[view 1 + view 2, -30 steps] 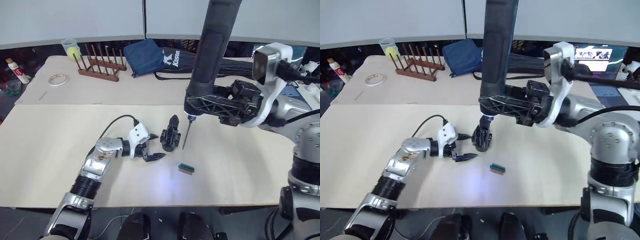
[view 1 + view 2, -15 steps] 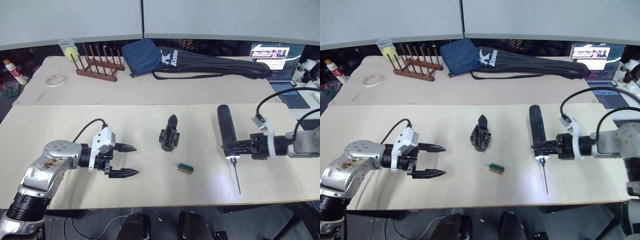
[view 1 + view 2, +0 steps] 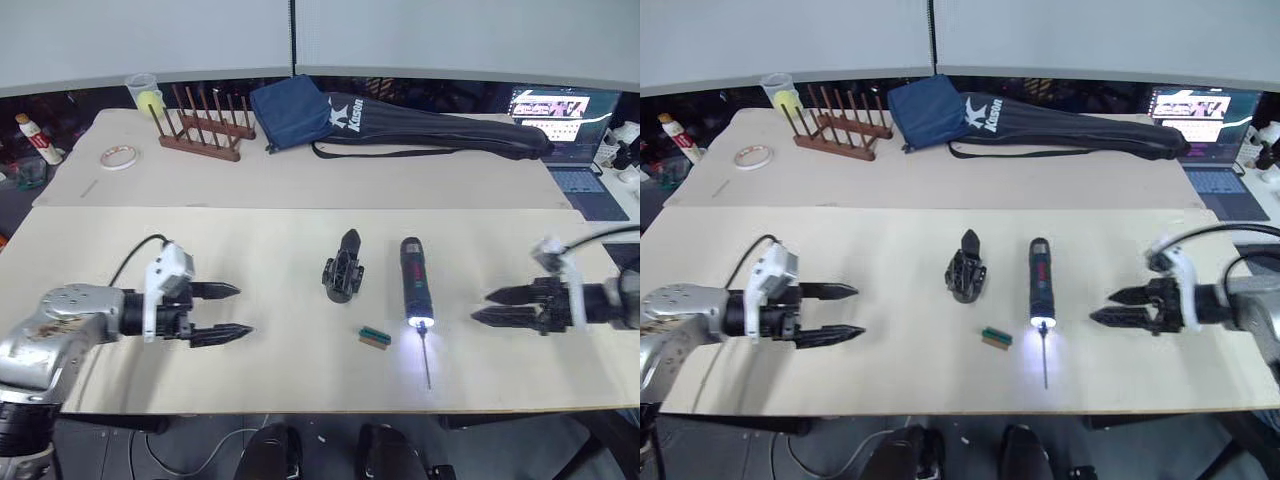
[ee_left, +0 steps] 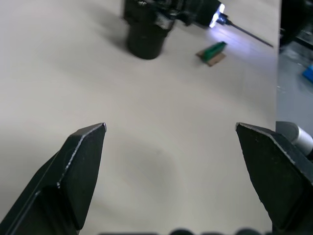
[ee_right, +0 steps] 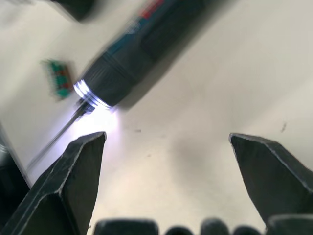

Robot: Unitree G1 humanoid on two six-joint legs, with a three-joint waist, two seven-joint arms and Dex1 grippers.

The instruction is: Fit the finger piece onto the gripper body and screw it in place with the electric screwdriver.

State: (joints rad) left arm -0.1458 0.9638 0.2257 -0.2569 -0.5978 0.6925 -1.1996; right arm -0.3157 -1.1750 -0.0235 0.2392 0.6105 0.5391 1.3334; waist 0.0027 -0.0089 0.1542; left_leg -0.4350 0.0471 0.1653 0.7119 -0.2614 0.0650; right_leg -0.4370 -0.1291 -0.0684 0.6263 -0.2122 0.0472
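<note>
The gripper body (image 3: 342, 272) stands at the table's middle with a pointed black finger sticking up from it; the finger piece is out of view as a separate part. Just right of the body lies the electric screwdriver (image 3: 412, 280), flat on the table, its white light on and its thin bit pointing to the front edge. My left gripper (image 3: 244, 310) hovers open well to the left of the body, nothing between its fingers. My right gripper (image 3: 480, 306) is open to the right of the screwdriver (image 5: 142, 54), apart from it. The left wrist view looks toward the gripper body (image 4: 145, 39).
A tiny green-and-red piece (image 3: 374, 338) lies in front of the body. At the back stand a wooden rack (image 3: 205, 128), a blue bag (image 3: 293, 110), a long black bag (image 3: 440, 128), a tape roll (image 3: 118, 157), a cup (image 3: 145, 95) and a laptop (image 3: 565, 115).
My right gripper has let go of the screwdriver, which now lies on the table, and drawn back right. My left gripper has pulled away leftward from the gripper body.
</note>
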